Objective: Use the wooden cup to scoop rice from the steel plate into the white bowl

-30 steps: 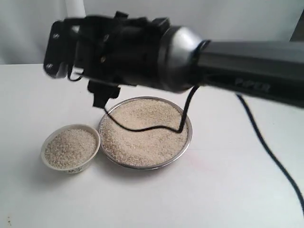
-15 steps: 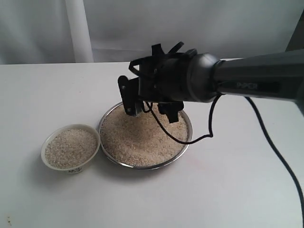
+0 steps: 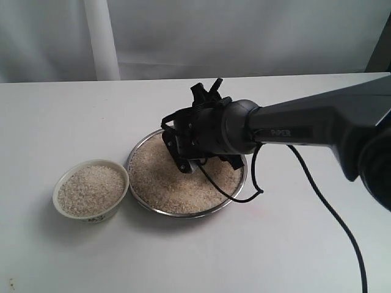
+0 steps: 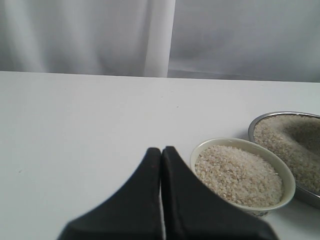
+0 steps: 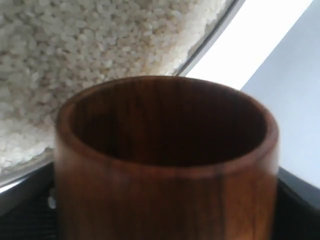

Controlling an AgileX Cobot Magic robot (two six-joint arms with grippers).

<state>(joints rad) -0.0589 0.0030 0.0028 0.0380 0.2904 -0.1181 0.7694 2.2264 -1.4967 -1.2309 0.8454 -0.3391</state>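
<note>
Since a sec ago the right arm has swung down from high & close to the exterior cam, so the black right gripper (image 3: 186, 160) now sits low over the far half of the wide, shallow, shiny steel plate (image 3: 183, 213), just above the pale beige uncooked rice (image 3: 159, 186) heaped in it. Plate & bowl haven't shifted. Right wrist view: the small, glossy, reddish-brown wooden cup (image 5: 165, 170) fills the frame, clamped btwn the black jaws, which stand wide around its barrel. Cup inside is dark & empty, mouth facing back toward the wrist cam, the grains & the plate's rim beyond it. Can't tell whether the cup's lip touches the rice; in the exterior view the cup is hidden by the gripper body. The small round cream-white bowl (image 3: 91, 213) w/ dark print near its base stands just left of the plate, nearly touching it, already holding rice almost to the rim. The left gripper (image 4: 161, 150), seen in the left wrist view only, hovers over the bare white table (image 3: 61, 122) near the bowl, jaws pressed together w/ nothing btwn them.
</note>
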